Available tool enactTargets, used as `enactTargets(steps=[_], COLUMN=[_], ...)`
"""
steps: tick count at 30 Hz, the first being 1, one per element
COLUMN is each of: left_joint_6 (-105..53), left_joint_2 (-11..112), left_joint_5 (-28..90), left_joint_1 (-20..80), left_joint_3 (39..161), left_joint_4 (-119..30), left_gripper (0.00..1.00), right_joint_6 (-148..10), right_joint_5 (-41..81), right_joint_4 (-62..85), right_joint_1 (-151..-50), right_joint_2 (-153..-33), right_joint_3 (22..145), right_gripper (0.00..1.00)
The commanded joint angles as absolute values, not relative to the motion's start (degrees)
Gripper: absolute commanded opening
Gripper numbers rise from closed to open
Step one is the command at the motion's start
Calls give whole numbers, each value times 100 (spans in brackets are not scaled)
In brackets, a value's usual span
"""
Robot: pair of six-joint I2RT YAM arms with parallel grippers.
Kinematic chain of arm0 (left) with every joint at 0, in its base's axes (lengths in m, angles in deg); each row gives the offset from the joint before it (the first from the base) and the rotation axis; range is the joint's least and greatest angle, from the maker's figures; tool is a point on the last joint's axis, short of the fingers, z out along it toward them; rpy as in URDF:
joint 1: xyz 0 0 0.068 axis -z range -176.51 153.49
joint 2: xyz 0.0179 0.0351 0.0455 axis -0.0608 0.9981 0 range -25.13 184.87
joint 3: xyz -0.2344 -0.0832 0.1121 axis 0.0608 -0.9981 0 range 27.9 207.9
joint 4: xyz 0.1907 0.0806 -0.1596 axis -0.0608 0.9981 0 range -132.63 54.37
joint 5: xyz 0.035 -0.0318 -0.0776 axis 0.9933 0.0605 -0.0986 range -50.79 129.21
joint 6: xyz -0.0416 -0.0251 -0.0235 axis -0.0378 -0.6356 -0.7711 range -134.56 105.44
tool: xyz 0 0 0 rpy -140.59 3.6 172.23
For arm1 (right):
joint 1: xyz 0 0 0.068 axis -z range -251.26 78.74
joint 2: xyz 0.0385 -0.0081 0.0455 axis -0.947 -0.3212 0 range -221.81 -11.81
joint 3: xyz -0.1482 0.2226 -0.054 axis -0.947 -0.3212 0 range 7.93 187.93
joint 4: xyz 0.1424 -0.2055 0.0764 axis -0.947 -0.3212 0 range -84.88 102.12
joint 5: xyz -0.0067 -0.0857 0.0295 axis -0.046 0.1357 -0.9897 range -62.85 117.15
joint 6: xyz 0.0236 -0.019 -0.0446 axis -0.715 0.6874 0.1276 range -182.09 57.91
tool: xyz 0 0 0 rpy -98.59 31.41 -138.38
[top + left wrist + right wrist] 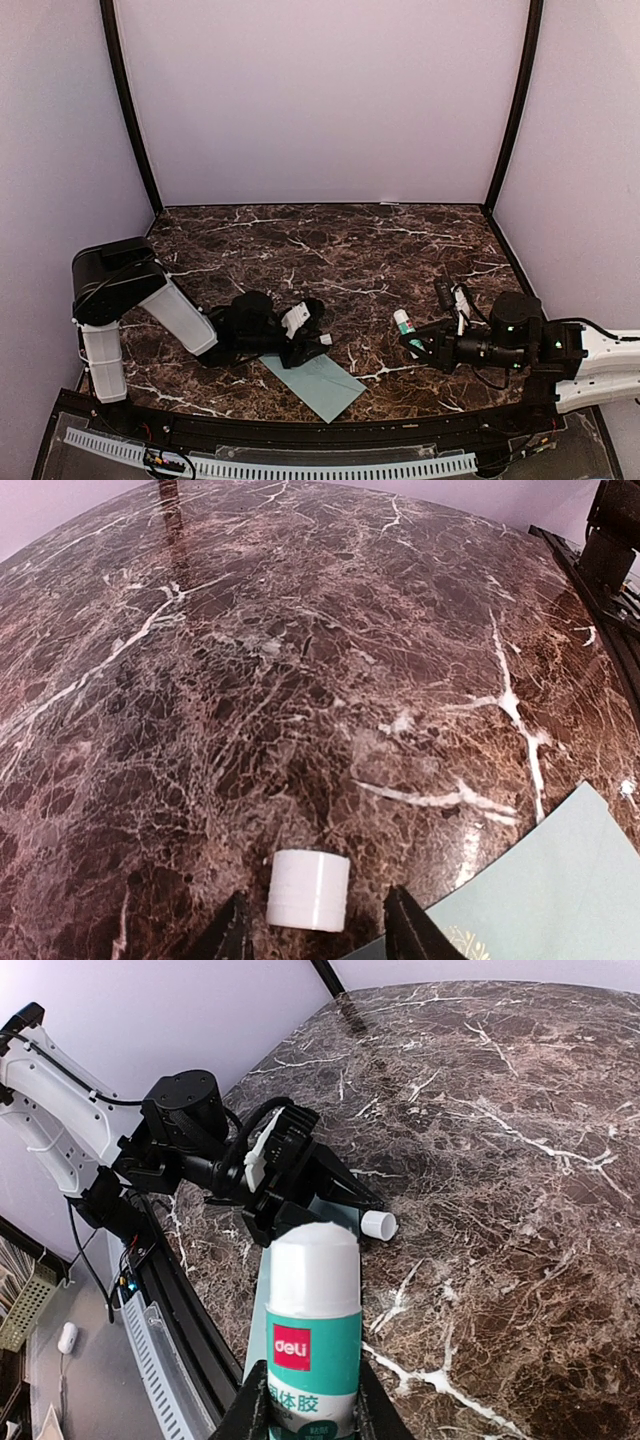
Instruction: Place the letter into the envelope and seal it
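Right gripper (412, 335), seen from above, is clamped on the glue stick (404, 324) at the right of the table (350, 250). The envelope (320, 385) lies flat at the near edge, beside the left gripper (318, 335).

The left wrist view shows that gripper's jaws apart, with a white cap (308, 888) lying between them untouched and the envelope (560, 880) near right.

In the right wrist view the glue stick (313, 1330) stands uncapped in its fingers. No loose letter shows, so sealing looks in hand. Next, the stick must travel left to the flap.
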State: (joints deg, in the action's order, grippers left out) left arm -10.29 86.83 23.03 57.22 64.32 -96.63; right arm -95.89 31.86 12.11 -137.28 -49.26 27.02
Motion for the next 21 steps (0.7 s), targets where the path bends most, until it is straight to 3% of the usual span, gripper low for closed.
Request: enactTargets(steps=[1, 8, 17, 21], left_joint_6=[-876, -803, -737, -755], left_joint_2=[8718, 8836, 8843, 8581], left_joint_5=[2402, 2407, 2349, 2193], left_joint_1=[5684, 5684, 5696, 5701], left_joint_3=[6538, 6613, 6620, 6511], left_joint_4=[-9589, -9546, -9574, -9558], left_gripper=[42, 33, 8, 4], right_joint_6=[-9680, -9682, -9685, -9657], right_joint_5=[3213, 3202, 3217, 3230], right_joint_4=[1401, 1397, 1379, 1388], right_joint_1=[-13789, -13794, -13797, -13790], right_joint_2=[-4877, -4882, -4910, -4973], right_joint_3=[2736, 2735, 2768, 2809], right_gripper=[0, 0, 0, 0])
